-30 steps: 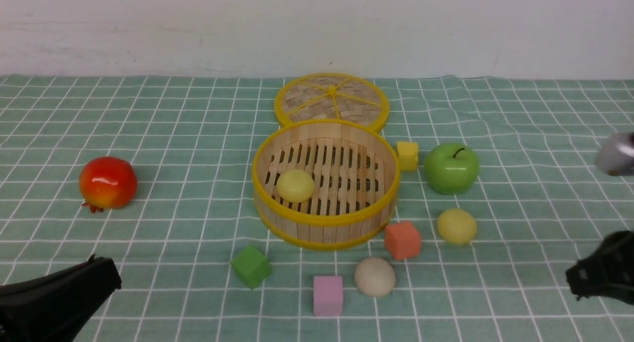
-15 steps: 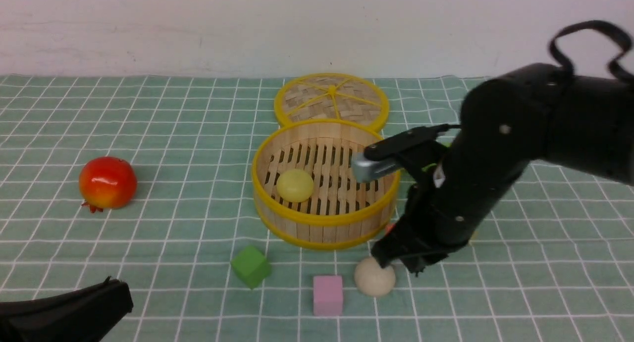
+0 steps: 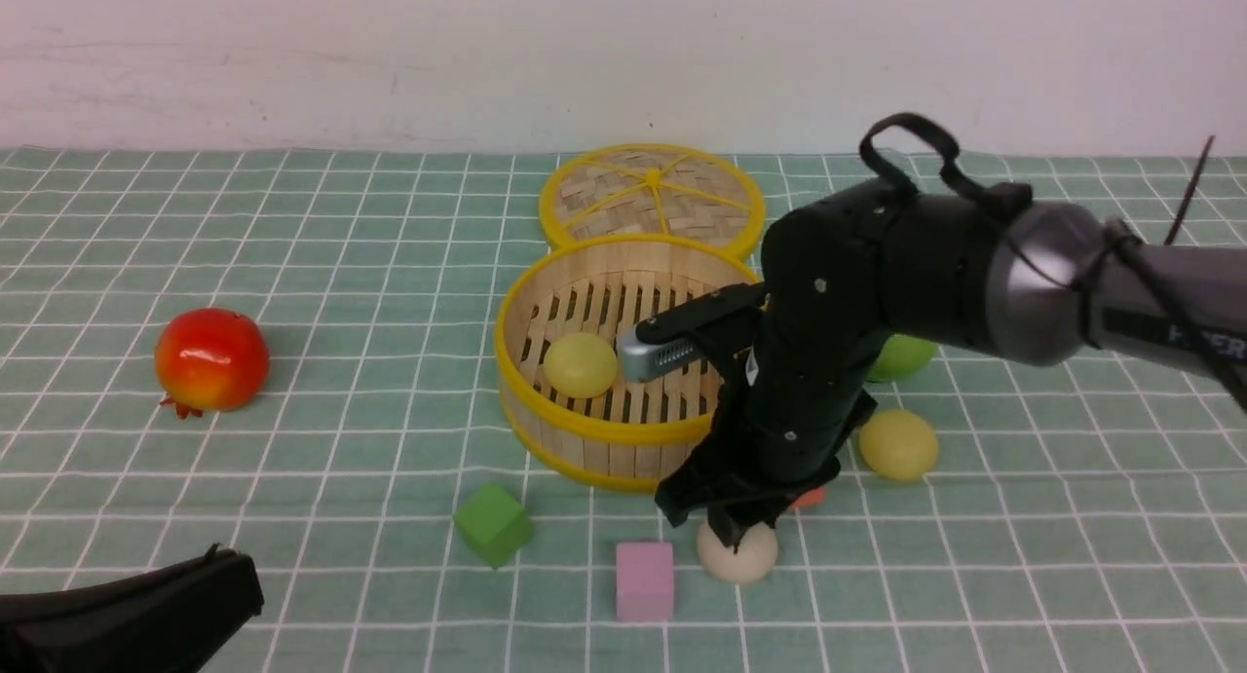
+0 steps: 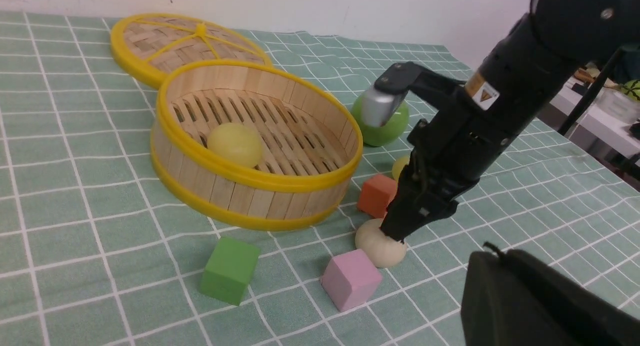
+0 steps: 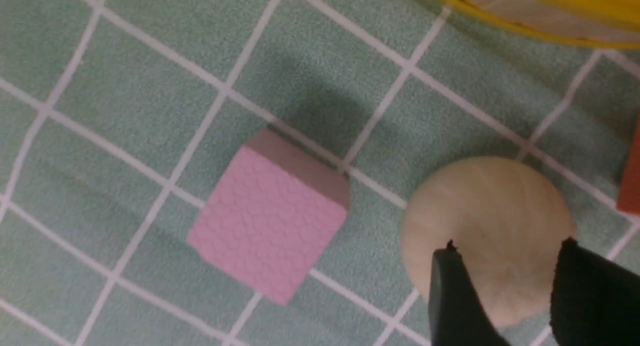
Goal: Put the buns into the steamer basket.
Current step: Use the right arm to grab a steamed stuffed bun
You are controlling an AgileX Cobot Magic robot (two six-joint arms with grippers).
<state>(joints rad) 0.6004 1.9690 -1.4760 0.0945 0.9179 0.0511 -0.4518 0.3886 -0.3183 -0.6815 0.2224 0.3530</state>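
The steamer basket (image 3: 638,429) stands mid-table with one pale yellow bun (image 3: 581,364) on its slatted floor. A second yellow bun (image 3: 897,444) lies on the cloth to the basket's right. The beige bun (image 3: 745,559) lies in front of the basket, beside the pink cube. My right gripper (image 3: 731,535) points down onto this bun. In the right wrist view its two fingers (image 5: 455,296) stand apart over the bun's (image 5: 487,211) top, so the gripper (image 5: 507,248) is open. My left gripper (image 3: 239,576) is held up at the near left, shut and empty, and also shows in the left wrist view (image 4: 492,251).
The flat woven lid (image 3: 653,196) lies behind the basket. A green apple (image 3: 906,358) is partly hidden behind my right arm. A red fruit (image 3: 212,358) sits far left. A green cube (image 3: 494,524), a pink cube (image 3: 645,580) and an orange cube (image 3: 809,499) lie near the basket's front.
My right arm has swung in from the right edge and come down over the beige bun, shifting well to the left. The left gripper has barely moved.
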